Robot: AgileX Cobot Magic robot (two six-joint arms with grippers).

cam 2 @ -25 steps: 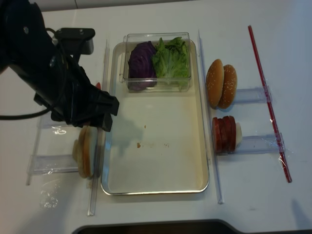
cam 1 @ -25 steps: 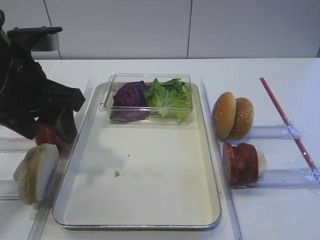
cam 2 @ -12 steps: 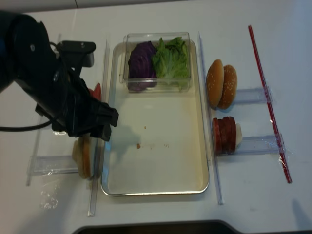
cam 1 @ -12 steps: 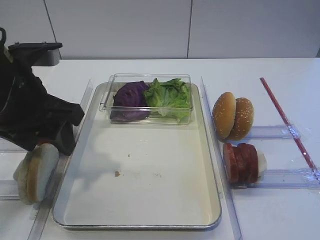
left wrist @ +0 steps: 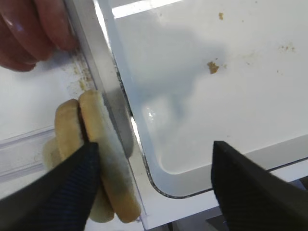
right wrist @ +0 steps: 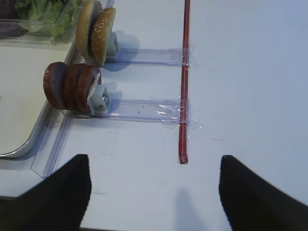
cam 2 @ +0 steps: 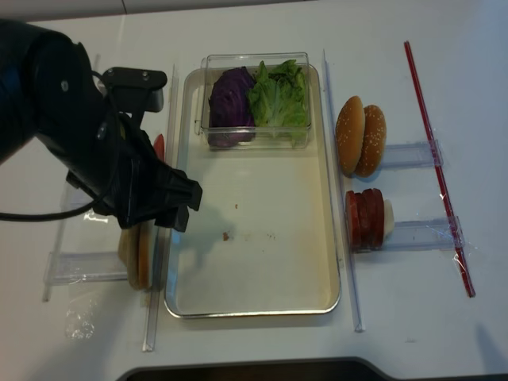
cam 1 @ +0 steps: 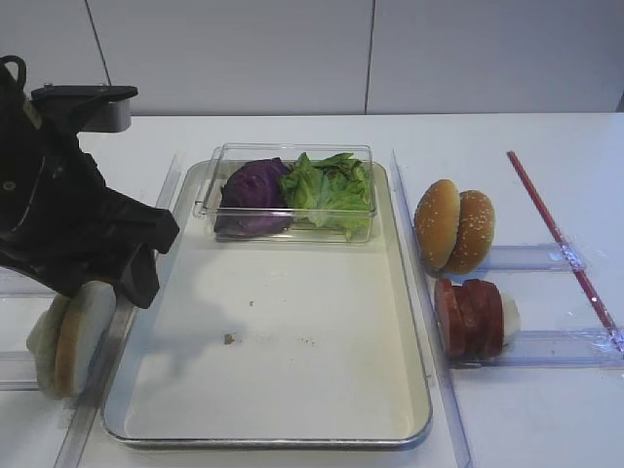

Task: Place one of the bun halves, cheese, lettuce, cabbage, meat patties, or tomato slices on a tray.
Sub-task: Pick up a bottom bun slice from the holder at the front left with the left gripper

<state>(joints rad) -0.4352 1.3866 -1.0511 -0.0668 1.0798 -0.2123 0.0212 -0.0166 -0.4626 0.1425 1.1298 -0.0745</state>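
Note:
Two bun halves stand on edge in a clear rail just left of the silver tray. My left gripper hangs over them, open and wide. Its left finger is against the buns and its right finger is over the tray's left edge. The black left arm covers their tops. Lettuce and cabbage lie in a clear box at the tray's far end. Tomato slices sit beyond the buns. Meat patties stand right of the tray. Cheese is out of view. My right gripper is open above bare table.
Two sesame buns stand on edge right of the tray, behind the patties. Clear plastic rails run out to a long red strip on the right. Crumbs dot the tray bottom.
The left arm has come forward and down over the bun halves and a little towards the tray, hiding the tomato slices in the high view. Its jaws stayed equally wide.

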